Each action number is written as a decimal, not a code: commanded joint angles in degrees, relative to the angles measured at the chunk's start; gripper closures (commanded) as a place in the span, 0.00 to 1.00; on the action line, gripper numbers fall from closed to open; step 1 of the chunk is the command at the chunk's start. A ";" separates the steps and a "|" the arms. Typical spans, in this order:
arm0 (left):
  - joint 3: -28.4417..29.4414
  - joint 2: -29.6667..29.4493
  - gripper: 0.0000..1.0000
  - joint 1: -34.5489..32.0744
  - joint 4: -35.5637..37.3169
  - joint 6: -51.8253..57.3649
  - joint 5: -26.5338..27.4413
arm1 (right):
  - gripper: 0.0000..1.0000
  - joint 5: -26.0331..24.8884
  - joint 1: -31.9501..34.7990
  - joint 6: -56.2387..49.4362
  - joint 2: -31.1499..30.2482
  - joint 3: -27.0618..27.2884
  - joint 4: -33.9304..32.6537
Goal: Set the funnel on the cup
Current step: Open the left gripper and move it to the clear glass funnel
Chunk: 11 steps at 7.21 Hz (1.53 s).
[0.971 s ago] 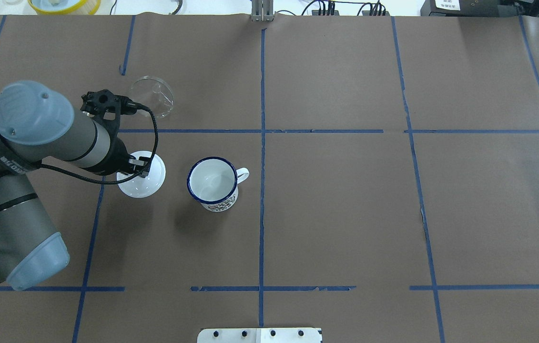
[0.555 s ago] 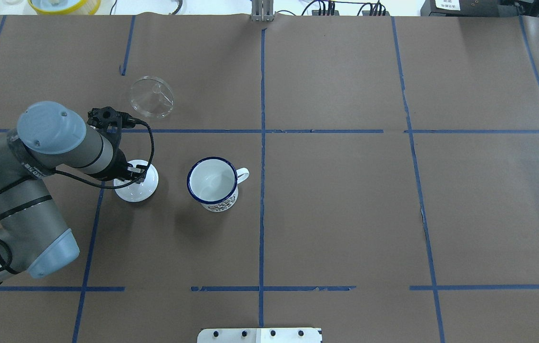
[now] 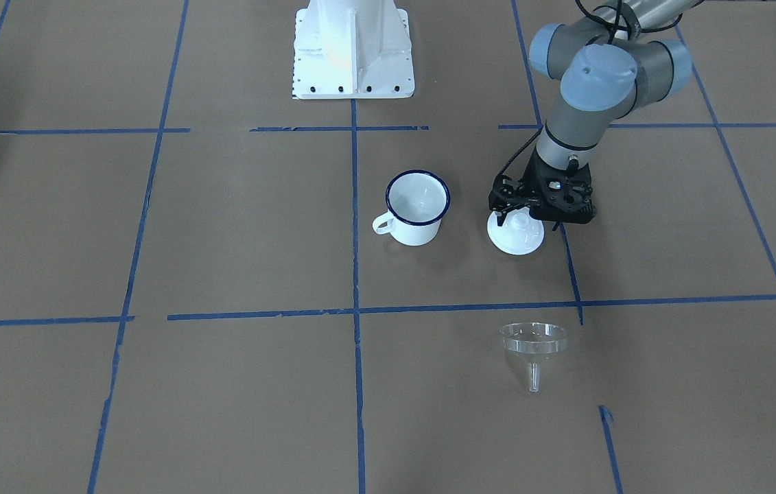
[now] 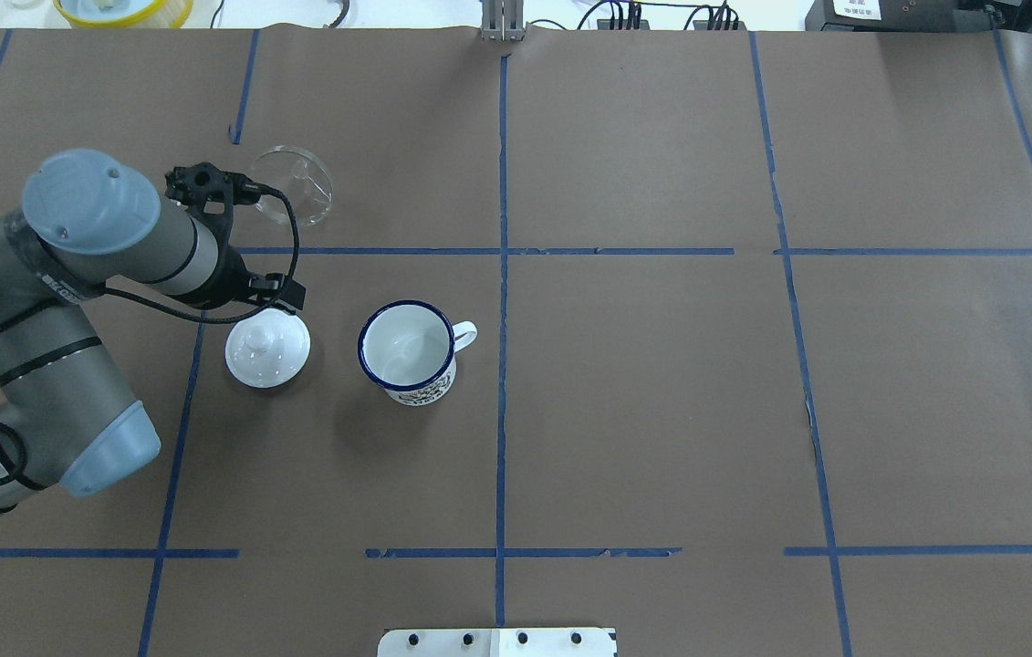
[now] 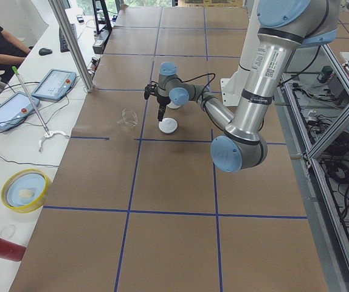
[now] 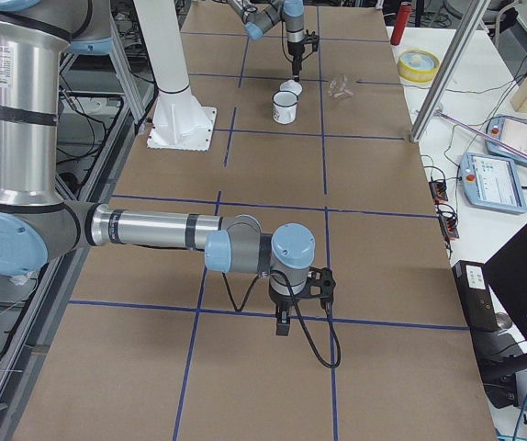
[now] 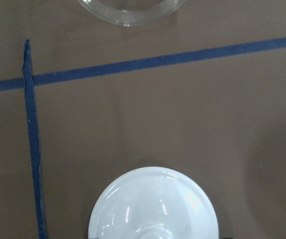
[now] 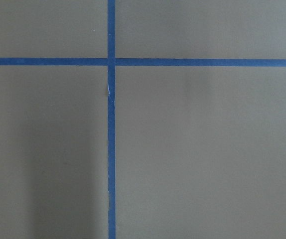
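Left claw [image 3: 512, 215] hovers above lid's [image 4: 267, 353] far edge; funnel [image 4: 292, 184] lies apart beyond.

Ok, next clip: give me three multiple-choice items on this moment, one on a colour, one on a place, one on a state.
1. What colour is the rim of the cup? A: dark blue. B: red. C: yellow.
2. Where is the funnel? A: inside the cup. B: on the table, across a blue tape line from the lid. C: on top of the lid.
3. What does the cup hold? A: the funnel. B: the lid. C: nothing.
Key: 1 A, the rim shows dark blue; 2 B, it lies beyond the line; 3 C, its white inside is bare.
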 commanded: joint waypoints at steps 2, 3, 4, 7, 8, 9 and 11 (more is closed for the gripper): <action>6.13 -4.31 0.00 -2.38 -11.41 -27.77 0.06 | 0.00 0.00 0.00 0.00 0.00 0.00 0.00; 11.30 -4.48 0.00 -2.21 -20.45 -38.57 0.41 | 0.00 0.00 0.00 0.00 0.09 0.00 0.00; 15.87 -5.09 0.00 -2.12 -28.29 -46.34 4.59 | 0.00 0.00 0.00 0.00 0.00 0.00 0.00; 22.15 -9.22 0.00 -1.86 -30.29 -56.41 16.82 | 0.00 0.00 0.00 0.00 0.00 0.00 0.00; 23.38 -9.49 0.00 -1.86 -30.65 -58.52 20.33 | 0.00 0.00 0.00 0.00 0.00 0.00 0.00; 25.56 -10.80 0.00 -1.86 -30.65 -58.89 22.37 | 0.00 0.00 0.00 0.00 0.00 0.00 0.00; 27.17 -11.60 0.10 -1.86 -30.56 -58.90 22.83 | 0.00 0.00 0.00 0.00 0.00 0.00 0.00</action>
